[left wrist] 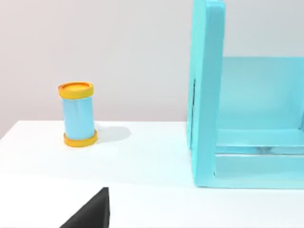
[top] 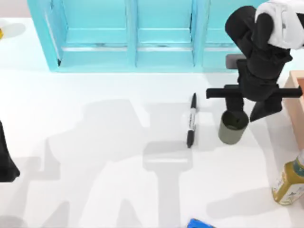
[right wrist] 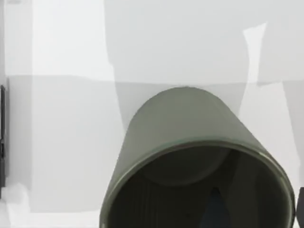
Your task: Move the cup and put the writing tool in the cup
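The dark olive cup [top: 232,127] stands upright right of the table's middle, and in the right wrist view its open mouth [right wrist: 199,190] sits very close. Just left of it the black marker [top: 191,121] with a white label band lies flat, pointing front to back; its edge [right wrist: 3,137] also shows in the right wrist view. My right gripper [top: 249,113] is at the cup's rim, one finger in its mouth and the other outside on the right, open, its two fingers spread about a cup's width apart. My left arm [top: 6,161] is parked at the table's left edge.
A teal shelf unit [top: 133,38] runs along the back. A yellow-green bottle [top: 289,183] stands at the front right, a wooden box edge [top: 297,97] beyond it. A small blue object [top: 199,223] lies at the front edge. A blue and yellow can [left wrist: 78,115] stands at the far left.
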